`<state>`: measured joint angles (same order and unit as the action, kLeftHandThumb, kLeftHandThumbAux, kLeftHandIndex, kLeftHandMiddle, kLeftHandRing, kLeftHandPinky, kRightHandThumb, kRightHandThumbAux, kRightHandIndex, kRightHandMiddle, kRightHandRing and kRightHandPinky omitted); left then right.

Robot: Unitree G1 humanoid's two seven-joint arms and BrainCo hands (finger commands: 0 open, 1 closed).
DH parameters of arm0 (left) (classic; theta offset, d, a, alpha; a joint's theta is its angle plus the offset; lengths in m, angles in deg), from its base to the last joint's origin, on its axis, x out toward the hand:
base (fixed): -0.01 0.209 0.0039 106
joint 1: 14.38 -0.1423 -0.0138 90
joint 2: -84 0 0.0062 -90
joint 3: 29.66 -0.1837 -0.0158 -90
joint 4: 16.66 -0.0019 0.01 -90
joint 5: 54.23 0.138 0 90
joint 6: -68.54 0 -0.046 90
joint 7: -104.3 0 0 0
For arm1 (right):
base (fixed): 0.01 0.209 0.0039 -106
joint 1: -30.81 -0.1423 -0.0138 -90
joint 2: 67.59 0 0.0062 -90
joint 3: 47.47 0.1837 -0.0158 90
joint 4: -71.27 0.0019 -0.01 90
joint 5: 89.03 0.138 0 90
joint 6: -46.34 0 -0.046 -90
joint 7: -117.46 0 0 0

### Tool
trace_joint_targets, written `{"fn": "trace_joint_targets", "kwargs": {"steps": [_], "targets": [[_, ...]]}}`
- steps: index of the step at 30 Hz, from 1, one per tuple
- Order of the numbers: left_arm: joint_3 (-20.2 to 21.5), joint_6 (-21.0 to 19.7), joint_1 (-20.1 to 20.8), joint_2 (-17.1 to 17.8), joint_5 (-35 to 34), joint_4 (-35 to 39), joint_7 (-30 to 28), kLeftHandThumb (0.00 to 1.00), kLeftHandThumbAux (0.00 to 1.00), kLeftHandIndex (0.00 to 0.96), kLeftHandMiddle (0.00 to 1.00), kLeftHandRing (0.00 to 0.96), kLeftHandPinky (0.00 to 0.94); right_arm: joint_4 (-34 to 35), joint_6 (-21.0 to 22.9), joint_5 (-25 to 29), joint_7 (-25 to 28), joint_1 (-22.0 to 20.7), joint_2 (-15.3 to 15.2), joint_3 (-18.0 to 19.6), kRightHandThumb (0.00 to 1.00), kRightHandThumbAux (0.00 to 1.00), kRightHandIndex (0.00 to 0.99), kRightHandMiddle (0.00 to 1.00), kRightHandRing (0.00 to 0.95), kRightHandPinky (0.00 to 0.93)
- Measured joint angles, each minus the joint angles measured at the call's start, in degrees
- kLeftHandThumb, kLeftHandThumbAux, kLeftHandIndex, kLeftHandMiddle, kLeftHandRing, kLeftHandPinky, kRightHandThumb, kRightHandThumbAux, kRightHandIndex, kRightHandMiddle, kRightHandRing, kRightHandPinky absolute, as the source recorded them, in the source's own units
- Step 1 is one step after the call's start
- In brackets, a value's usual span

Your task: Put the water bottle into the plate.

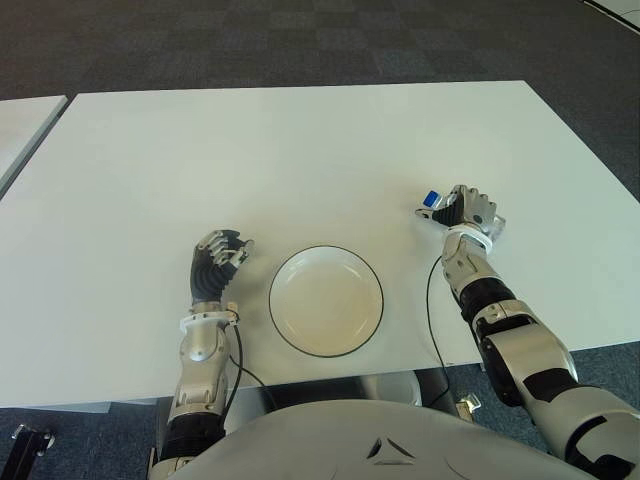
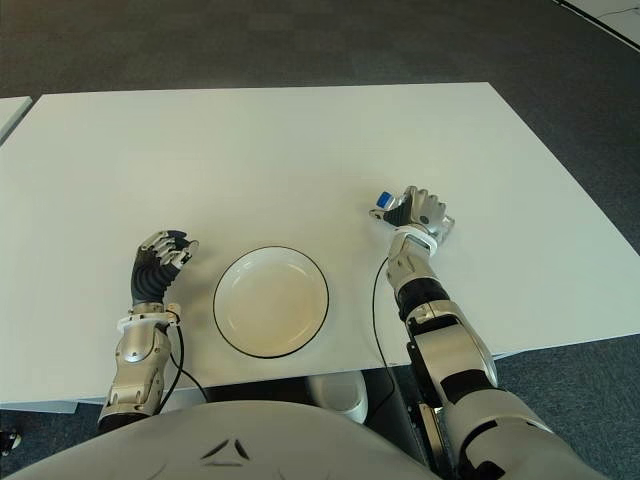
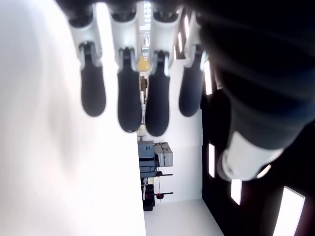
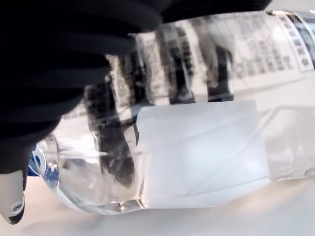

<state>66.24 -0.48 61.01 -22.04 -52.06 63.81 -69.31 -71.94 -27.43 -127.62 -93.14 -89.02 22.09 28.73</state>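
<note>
A clear water bottle (image 4: 197,147) with a white label and a blue cap (image 1: 431,197) lies on its side on the white table (image 1: 300,150), to the right of the plate. My right hand (image 1: 468,212) is curled over the bottle and hides most of it in the eye views; the fingers (image 4: 74,59) wrap its upper side. The white plate (image 1: 326,299) with a dark rim sits near the table's front edge, with nothing in it. My left hand (image 1: 220,258) shows just left of the plate, its fingers (image 3: 129,93) loosely curled and holding nothing.
A black cable (image 1: 433,310) runs along the right forearm down past the table's front edge. A second white table (image 1: 20,125) shows at the far left. Dark carpet (image 1: 300,40) surrounds the tables.
</note>
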Motion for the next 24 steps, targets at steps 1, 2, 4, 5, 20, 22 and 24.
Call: {"fn": "trace_joint_targets", "kwargs": {"steps": [1,2,4,5,20,22,24], "targets": [[0.00,0.00,0.00,0.00,0.02,0.00,0.01,0.706,0.709,0.432,0.534,0.525,0.507,0.02,-0.27,0.07,-0.35,0.07,0.00,0.11,0.712,0.713,0.436,0.752,0.766,0.794],[0.00,-0.01,0.00,0.00,0.02,0.01,0.01,0.706,0.709,0.432,0.533,0.525,0.506,0.08,-0.74,0.12,-0.85,0.24,-0.02,0.20,0.712,0.713,0.436,0.752,0.766,0.794],[0.01,-0.03,0.00,0.00,0.02,0.01,0.01,0.706,0.709,0.432,0.532,0.523,0.505,0.20,-1.80,0.13,-1.72,0.51,-0.10,0.24,0.712,0.713,0.437,0.753,0.765,0.797],[0.02,-0.03,-0.01,0.00,0.01,0.01,0.01,0.706,0.709,0.432,0.532,0.522,0.505,0.25,-2.44,0.13,-2.07,0.69,-0.15,0.23,0.712,0.713,0.437,0.753,0.765,0.798],[0.08,-0.84,-0.09,-0.02,-0.51,0.51,0.01,0.706,0.708,0.432,0.530,0.519,0.504,9.29,-11.21,0.25,-10.71,7.49,0.49,0.31,0.716,0.713,0.441,0.784,0.785,0.820],[0.09,-0.85,-0.10,-0.03,-0.57,0.56,0.01,0.707,0.708,0.432,0.528,0.519,0.504,10.89,-12.11,0.26,-12.07,8.60,0.82,0.36,0.717,0.713,0.441,0.790,0.790,0.822],[0.04,-0.86,-0.08,-0.07,-0.56,0.62,0.01,0.707,0.708,0.432,0.526,0.521,0.504,13.15,-12.85,0.30,-13.06,9.91,1.17,0.43,0.718,0.713,0.441,0.795,0.795,0.827]]}}
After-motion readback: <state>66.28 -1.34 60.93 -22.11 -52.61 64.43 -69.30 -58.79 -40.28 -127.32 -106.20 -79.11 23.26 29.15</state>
